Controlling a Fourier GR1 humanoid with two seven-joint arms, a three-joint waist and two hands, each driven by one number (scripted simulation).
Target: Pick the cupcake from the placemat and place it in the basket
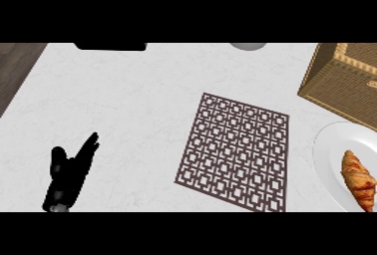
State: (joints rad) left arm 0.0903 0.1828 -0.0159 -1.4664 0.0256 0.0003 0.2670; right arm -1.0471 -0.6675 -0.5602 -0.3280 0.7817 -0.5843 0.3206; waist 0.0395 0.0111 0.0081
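A brown lattice-patterned placemat (237, 152) lies on the white counter at centre right with nothing on it. No cupcake shows anywhere in the head view. The woven basket (342, 79) stands at the upper right, cut by the view's edge; its inside is not visible. My left hand (68, 174) rests at the lower left, fingers straight and pointing up, well left of the placemat and holding nothing. My right hand is out of view.
A white plate (331, 159) with a croissant (358, 180) sits at the right edge below the basket. A dark object (110, 46) and a grey round object (248, 46) lie at the top edge. Dark wood (16, 64) borders the counter's upper left.
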